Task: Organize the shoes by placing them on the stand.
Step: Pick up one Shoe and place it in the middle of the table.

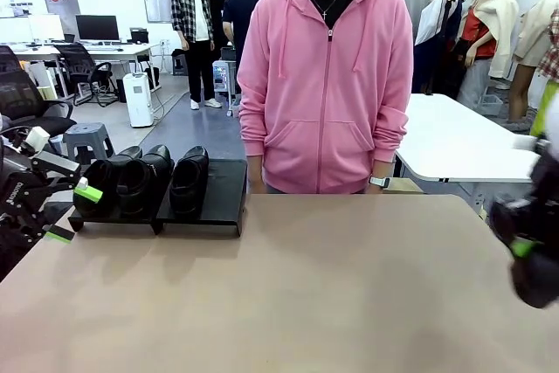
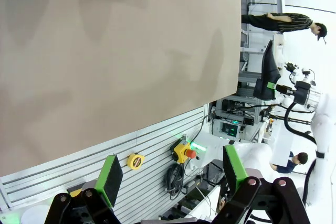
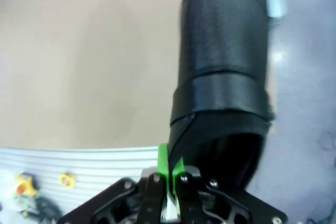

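Note:
The black stand (image 1: 225, 191) sits at the table's far left. Three glossy black shoes rest on it: two (image 1: 131, 179) close together on its left panel and one (image 1: 189, 181) on the left half of its right panel. My left gripper (image 1: 73, 212) hangs open just left of the stand, off the table's left edge; its green pads (image 2: 110, 179) are wide apart with nothing between them. At the table's right edge my right gripper (image 1: 521, 248) is shut on the rim of a fourth shoe (image 3: 220, 77), held off the table (image 3: 79, 51). That shoe (image 2: 270, 66) also shows far off.
A person in a pink hoodie (image 1: 327, 85) stands at the far edge behind the brown table (image 1: 306, 286), hands down. A white table (image 1: 463, 141) stands behind on the right. Below the table's near edge hang a slotted rail and a yellow stop button (image 2: 184, 150).

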